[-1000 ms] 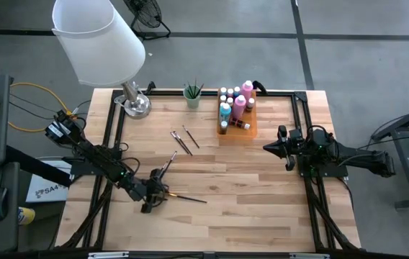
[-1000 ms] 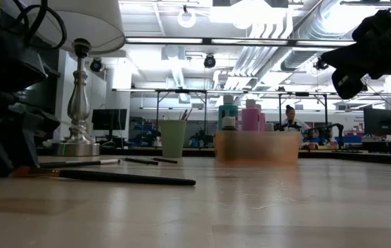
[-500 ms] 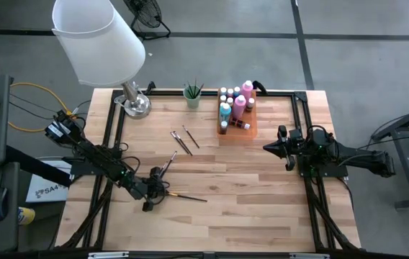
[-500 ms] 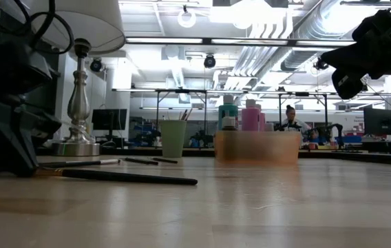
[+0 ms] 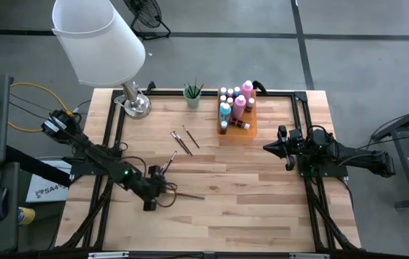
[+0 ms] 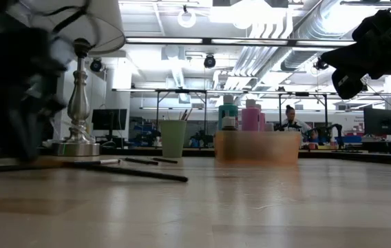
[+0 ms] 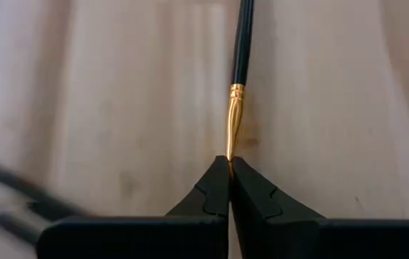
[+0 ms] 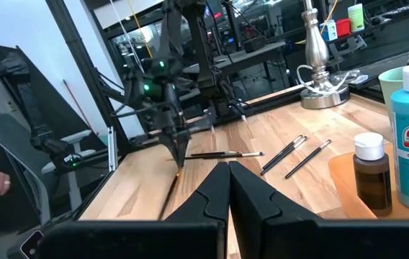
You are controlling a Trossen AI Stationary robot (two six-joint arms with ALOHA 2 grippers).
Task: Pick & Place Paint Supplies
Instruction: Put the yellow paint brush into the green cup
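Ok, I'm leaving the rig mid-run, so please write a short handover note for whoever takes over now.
Left gripper: shut on the brush end of a paintbrush, low over the near-left part of the table.
Right gripper: shut, holding nothing, waiting above the table's right side.
Supplies: paint bottles stand in the orange tray at the far edge; some brushes already stand in the green cup.
Loose brushes: three mid-table, two nearer the left gripper.
Done: one brush grasped.
Left: place it, probably in the cup, then collect the five loose brushes.
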